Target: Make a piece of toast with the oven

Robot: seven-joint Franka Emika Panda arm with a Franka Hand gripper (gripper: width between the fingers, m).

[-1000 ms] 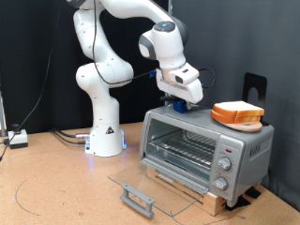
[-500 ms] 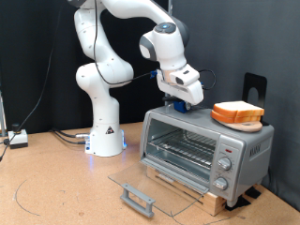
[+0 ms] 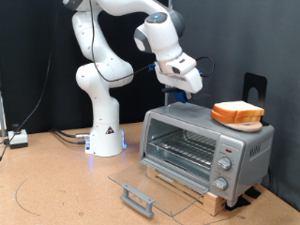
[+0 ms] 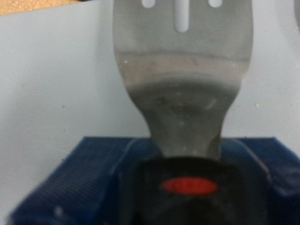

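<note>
Exterior view: the toaster oven [image 3: 206, 150] sits lower right of frame on a wooden board [image 3: 178, 187], silver-grey, round knobs [image 3: 223, 167] down its right-hand panel. Its glass door [image 3: 150, 185] is folded down flat in front, handle [image 3: 137, 200] nearest the bottom of the frame; the wire rack [image 3: 184, 146] inside shows bare.

Two slices of toast [image 3: 237, 113] lie stacked on the oven's roof, toward the roof's right end — pale face up, orange-brown crust around them. They are not inside the oven.

The white Panda arm [image 3: 98, 75] stands at centre-left on the tabletop [image 3: 56, 183], elbow arching across the top of the frame. The gripper [image 3: 180, 94] hangs above the left part of the oven roof, clear of it, and to the left of the toast, apart from it.

Wrist view: a flat metal spatula blade [image 4: 186, 75] with slots near its far edge runs out from between the blue fingers [image 4: 94, 178] — the gripper is closed halfway on its black handle. Pale grey surface lies beneath the blade.
</note>
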